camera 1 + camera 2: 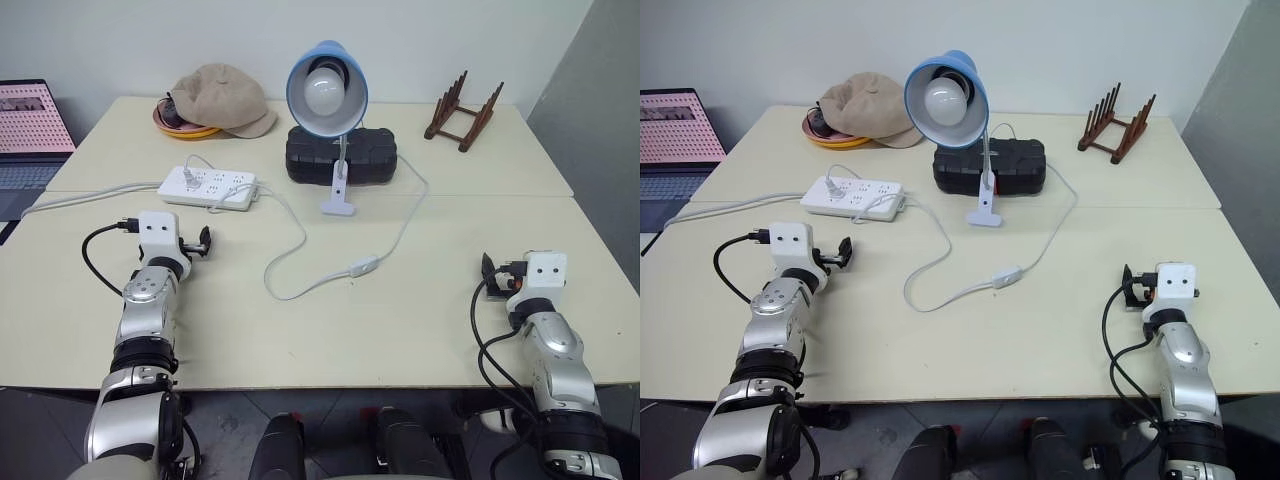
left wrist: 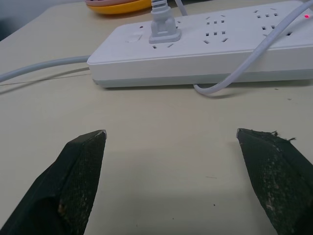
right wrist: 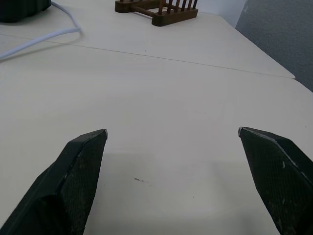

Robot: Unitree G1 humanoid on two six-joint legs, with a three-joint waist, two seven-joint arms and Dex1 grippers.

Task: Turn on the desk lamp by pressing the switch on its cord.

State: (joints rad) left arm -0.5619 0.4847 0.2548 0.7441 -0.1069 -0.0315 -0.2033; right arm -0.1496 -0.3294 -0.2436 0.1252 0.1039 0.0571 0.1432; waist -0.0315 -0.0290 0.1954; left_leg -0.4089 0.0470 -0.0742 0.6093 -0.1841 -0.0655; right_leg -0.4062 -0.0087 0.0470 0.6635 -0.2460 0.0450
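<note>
**Mia:** Both sets of jaws are wide open and hold nothing. The left gripper [image 2: 171, 142] has its two black fingers far apart over bare table, and the right gripper [image 3: 172, 139] is the same.

**Ben:** Where is the switch [image 1: 363, 267]?

**Mia:** It lies flat on the table [image 1: 420, 330], out in front of the desk lamp [image 1: 327, 92] and a bit to the right of the lamp's small white base. It sits on the cord [image 1: 290, 255], which loops from the lamp's base round to the power strip [image 1: 208, 187]. The power strip is to the left of the lamp.

**Ben:** Is the lamp on?

**Mia:** I think not. The bulb looks white but it is not glowing, so the press is not done yet.

**Ben:** Which hand should go?

**Mia:** The switch is between the two hands and neither one is near it. The right one looks like it has a clear path. The left one points at the power strip, and that is the wrong white thing.

**Ben:** How do we press it well?

**Mia:** Come over the switch from above and push straight down on its button with one fingertip. The switch is small and light, so a push from the side could just slide it away. Keep off the loose cord too, or it may drag the switch along.
</note>
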